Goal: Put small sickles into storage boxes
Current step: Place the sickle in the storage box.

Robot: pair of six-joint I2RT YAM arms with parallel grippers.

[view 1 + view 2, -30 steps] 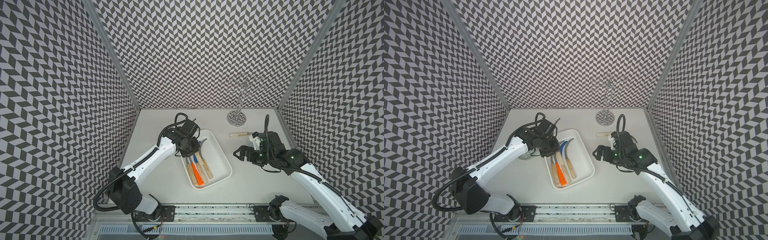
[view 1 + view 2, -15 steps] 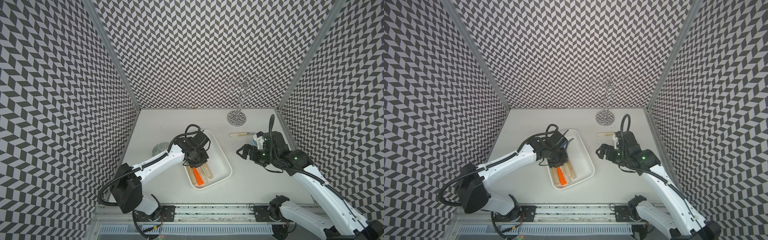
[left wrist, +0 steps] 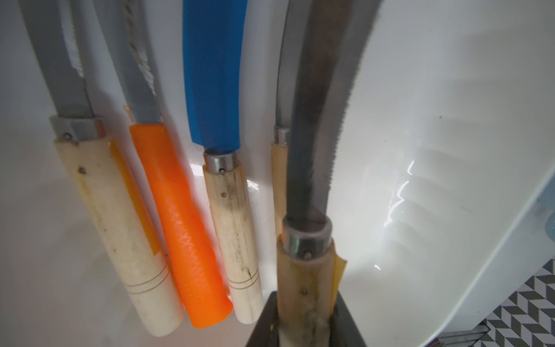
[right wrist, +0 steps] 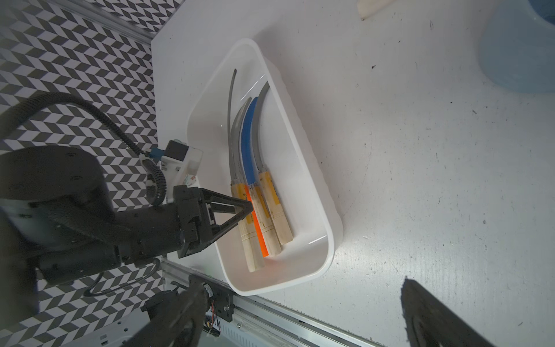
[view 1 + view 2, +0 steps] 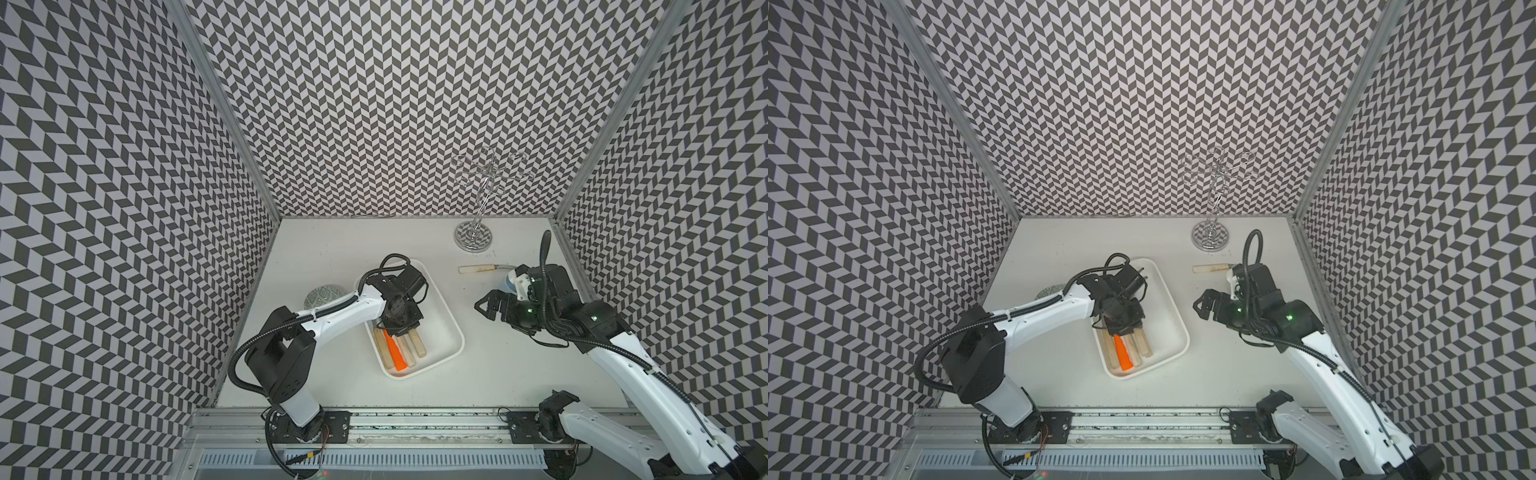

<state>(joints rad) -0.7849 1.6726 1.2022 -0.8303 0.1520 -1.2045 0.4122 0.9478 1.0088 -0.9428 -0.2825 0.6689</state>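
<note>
Left claw [image 4: 247, 209] pinching a wooden-handled sickle [image 3: 304, 270], arm bent low over white tray [image 5: 442, 328], right claw [image 5: 487, 306] spread, apart from tray

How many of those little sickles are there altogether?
6. Four sickles lie side by side in the white tray; the left gripper holds a fifth sickle over them; the sixth sickle lies on the table outside the tray, its blade mostly hidden.

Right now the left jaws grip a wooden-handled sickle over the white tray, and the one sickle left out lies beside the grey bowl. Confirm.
Not beside the grey bowl. Both top views show the sickle left out lying by the metal stand, across the white tray from the bowl. The left jaws do grip a wooden-handled sickle over it.
</note>
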